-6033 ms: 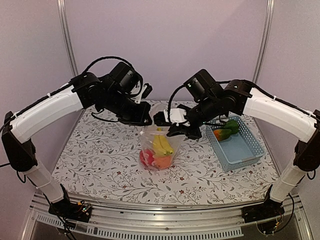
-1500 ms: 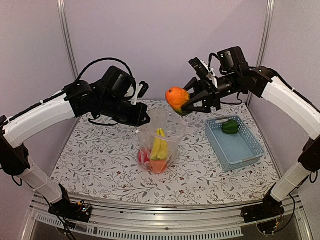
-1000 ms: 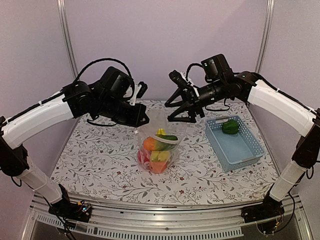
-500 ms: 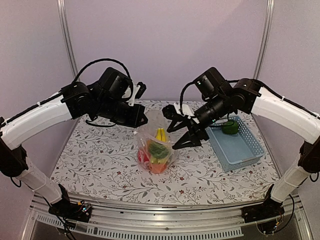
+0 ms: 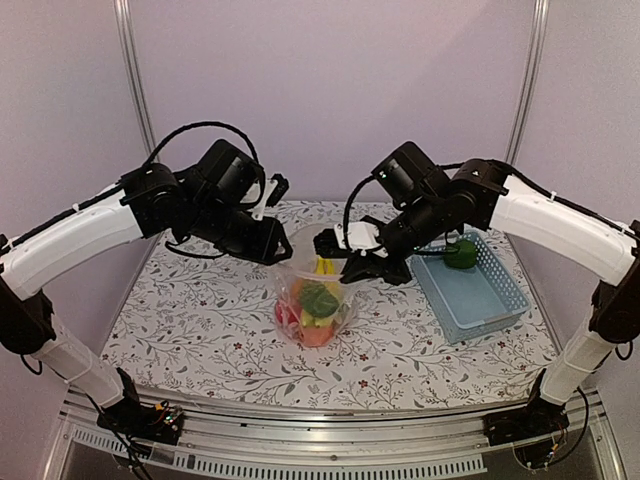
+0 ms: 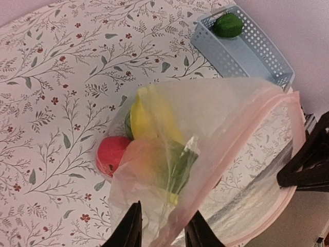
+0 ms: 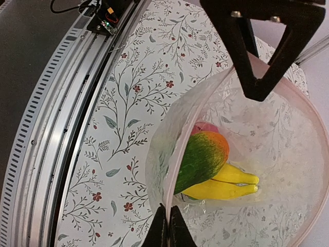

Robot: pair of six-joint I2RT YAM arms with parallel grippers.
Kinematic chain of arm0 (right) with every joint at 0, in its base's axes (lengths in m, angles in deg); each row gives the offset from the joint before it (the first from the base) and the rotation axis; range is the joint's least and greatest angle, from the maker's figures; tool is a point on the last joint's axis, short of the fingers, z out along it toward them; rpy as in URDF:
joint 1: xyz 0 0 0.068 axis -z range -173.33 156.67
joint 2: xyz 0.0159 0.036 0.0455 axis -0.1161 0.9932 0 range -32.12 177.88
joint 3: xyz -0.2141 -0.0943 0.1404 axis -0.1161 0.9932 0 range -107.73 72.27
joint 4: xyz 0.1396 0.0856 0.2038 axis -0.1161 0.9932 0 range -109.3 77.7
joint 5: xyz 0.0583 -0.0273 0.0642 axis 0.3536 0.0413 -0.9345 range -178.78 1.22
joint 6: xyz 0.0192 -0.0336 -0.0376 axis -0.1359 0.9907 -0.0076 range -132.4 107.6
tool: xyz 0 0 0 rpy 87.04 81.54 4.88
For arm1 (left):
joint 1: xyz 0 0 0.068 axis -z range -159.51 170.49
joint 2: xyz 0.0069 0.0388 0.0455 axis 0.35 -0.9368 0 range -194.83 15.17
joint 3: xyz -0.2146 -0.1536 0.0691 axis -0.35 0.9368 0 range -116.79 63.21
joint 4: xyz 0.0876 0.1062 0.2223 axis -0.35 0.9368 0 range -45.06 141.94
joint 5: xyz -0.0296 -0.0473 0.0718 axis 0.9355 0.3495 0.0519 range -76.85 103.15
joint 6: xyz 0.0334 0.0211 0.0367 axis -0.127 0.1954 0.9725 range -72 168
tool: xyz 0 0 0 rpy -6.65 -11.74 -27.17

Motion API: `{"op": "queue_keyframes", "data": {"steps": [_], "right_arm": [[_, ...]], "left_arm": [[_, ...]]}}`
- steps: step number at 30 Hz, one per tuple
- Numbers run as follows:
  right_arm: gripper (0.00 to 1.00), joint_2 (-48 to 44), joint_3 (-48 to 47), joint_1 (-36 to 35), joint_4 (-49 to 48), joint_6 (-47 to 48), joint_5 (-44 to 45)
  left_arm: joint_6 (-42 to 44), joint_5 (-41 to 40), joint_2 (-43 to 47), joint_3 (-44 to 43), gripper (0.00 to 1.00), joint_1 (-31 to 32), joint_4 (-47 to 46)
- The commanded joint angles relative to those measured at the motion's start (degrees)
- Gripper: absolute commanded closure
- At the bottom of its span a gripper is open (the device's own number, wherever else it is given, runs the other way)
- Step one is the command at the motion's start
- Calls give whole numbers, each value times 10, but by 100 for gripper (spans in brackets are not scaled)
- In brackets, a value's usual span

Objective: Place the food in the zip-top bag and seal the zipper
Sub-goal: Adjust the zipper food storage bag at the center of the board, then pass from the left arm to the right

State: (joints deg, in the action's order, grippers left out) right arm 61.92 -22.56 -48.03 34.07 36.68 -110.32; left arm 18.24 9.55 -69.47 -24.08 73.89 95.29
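The clear zip-top bag (image 5: 316, 300) stands upright mid-table with its mouth wide. Inside lie a yellow banana (image 7: 229, 186), an orange-green piece (image 7: 203, 157) and a red-pink fruit (image 6: 110, 154). My right gripper (image 7: 168, 226) is shut on the pale pink zipper (image 7: 175, 159) at the bag's right rim. My left gripper (image 6: 163, 232) is at the left rim, its jaws apart with the bag's film lying loose between them. From above, the left gripper (image 5: 276, 250) and the right gripper (image 5: 350, 268) flank the mouth. One green pepper (image 5: 460, 253) sits in the basket.
A light blue slatted basket (image 5: 497, 300) stands to the right of the bag, close under my right arm. The flowered tablecloth (image 5: 190, 320) spreads around the bag. A metal rail (image 7: 61, 123) runs along the near table edge.
The right gripper has come down from above the bag to its right rim and shut on the pink strip. The left gripper's jaws have parted.
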Motion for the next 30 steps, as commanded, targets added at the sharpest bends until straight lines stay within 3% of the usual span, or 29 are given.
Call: {"op": "queue_keyframes", "data": {"steps": [1, 4, 5, 9, 15, 17, 20, 21, 30], "right_arm": [[98, -13, -50, -6, 26, 24, 4], [98, -15, -90, -17, 66, 51, 5], [98, -16, -104, -18, 85, 58, 6], [95, -10, -132, -19, 149, 98, 5], [97, 23, -145, -19, 178, 73, 33], [98, 12, -127, -19, 152, 66, 31], [100, -11, -90, -19, 98, 62, 43], [100, -14, -83, -19, 89, 64, 50], [99, -7, -83, -19, 102, 73, 57]], "left_arm": [[16, -12, 8, -13, 76, 2, 71], [33, -30, -10, -68, 97, 2, 98], [37, -34, -20, -98, 100, 2, 111], [62, -33, -42, -194, 100, 6, 129], [85, -32, -74, -201, 100, 6, 135], [84, -30, -84, -189, 91, 6, 135], [83, -38, -99, -170, 59, 6, 132], [84, -39, -103, -164, 55, 6, 129], [88, -39, -101, -130, 62, 6, 65]]}}
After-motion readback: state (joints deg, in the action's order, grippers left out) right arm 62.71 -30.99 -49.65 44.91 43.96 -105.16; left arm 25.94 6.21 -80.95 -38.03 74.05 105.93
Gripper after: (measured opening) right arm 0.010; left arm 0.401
